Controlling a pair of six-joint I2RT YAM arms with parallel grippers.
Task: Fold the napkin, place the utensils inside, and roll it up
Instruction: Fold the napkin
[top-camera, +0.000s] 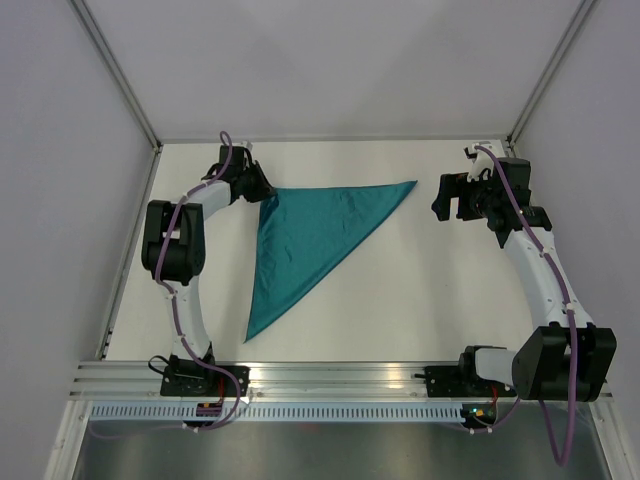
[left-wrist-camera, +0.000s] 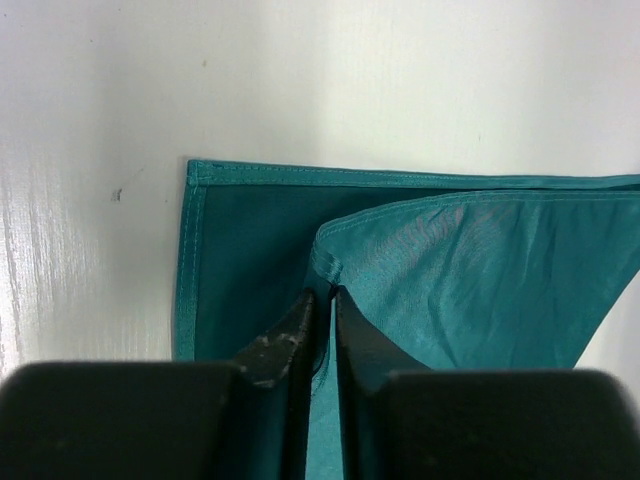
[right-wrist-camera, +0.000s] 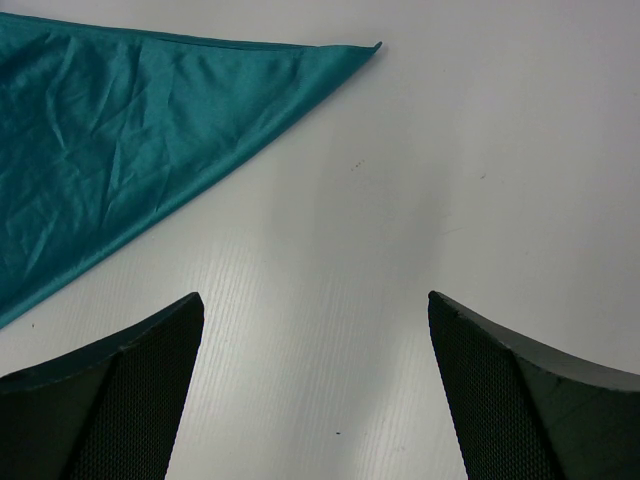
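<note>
The teal napkin (top-camera: 312, 240) lies folded into a triangle on the white table, one point at the right, one at the near left. My left gripper (top-camera: 262, 187) is at its far left corner, shut on the upper layer's corner. In the left wrist view the fingertips (left-wrist-camera: 305, 305) pinch that top layer of the napkin (left-wrist-camera: 470, 270), with the lower layer's corner showing beyond it. My right gripper (top-camera: 458, 198) is open and empty, just right of the napkin's right point (right-wrist-camera: 368, 48). No utensils are in view.
Metal frame posts (top-camera: 115, 70) and walls stand at the table's back corners. An aluminium rail (top-camera: 330, 378) runs along the near edge by the arm bases.
</note>
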